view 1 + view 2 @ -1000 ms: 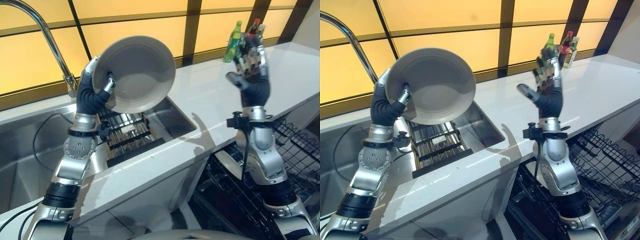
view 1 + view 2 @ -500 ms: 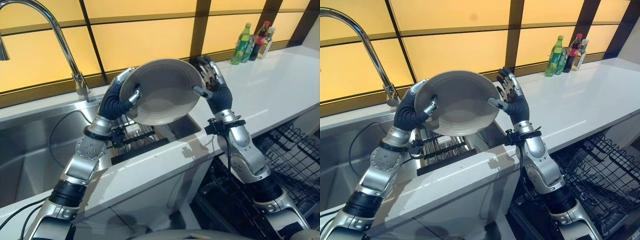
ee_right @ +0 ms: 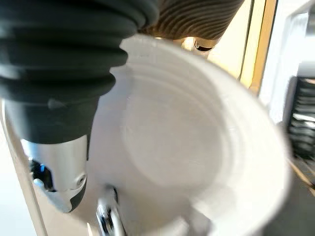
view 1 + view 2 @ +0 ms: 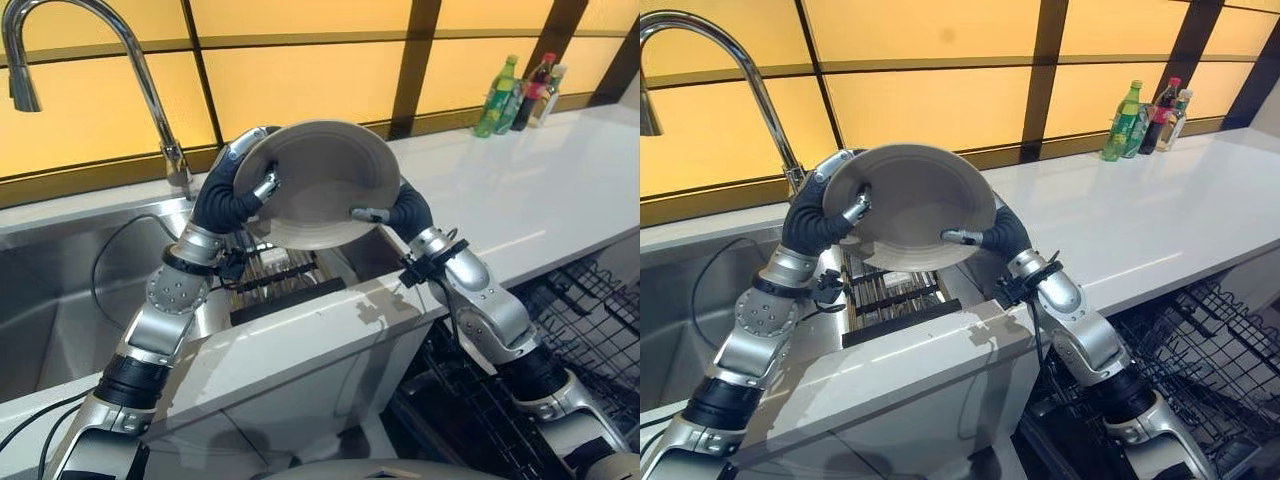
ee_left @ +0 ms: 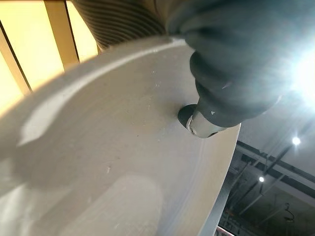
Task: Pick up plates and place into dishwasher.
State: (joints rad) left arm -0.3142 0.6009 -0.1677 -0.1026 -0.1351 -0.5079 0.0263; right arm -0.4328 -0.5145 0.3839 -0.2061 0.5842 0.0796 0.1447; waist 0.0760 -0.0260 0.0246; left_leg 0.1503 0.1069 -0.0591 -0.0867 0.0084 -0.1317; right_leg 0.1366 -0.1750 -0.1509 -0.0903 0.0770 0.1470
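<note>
Right now the plate (image 4: pixel 322 185) is held up in the air over the sink (image 4: pixel 60 290), tilted on edge above the dish rack (image 4: pixel 275 285) that sits in the basin. The left hand (image 4: pixel 238 190) grips its left rim, thumb curled over the face and fingers behind. The right hand (image 4: pixel 985 232) meets the opposite lower rim, thumb laid across the front; its fingers are behind the plate, so how firmly they close, if at all, is hard to tell. This appears to be a handover from one hand to the other, and that is where trouble could come: if the left hand lets go before the right has a sure hold, the smooth, heavy plate could slip and drop onto the rack or the steel basin. A swing toward the dishwasher rack (image 4: pixel 590 320), pulled out low on the robot's right, could also clip the counter edge. The white countertop (image 4: pixel 540 180) runs along amber window panels, with a tall curved faucet (image 4: pixel 95 60) at the sink and a few bottles (image 4: pixel 520 90) in the far corner.
</note>
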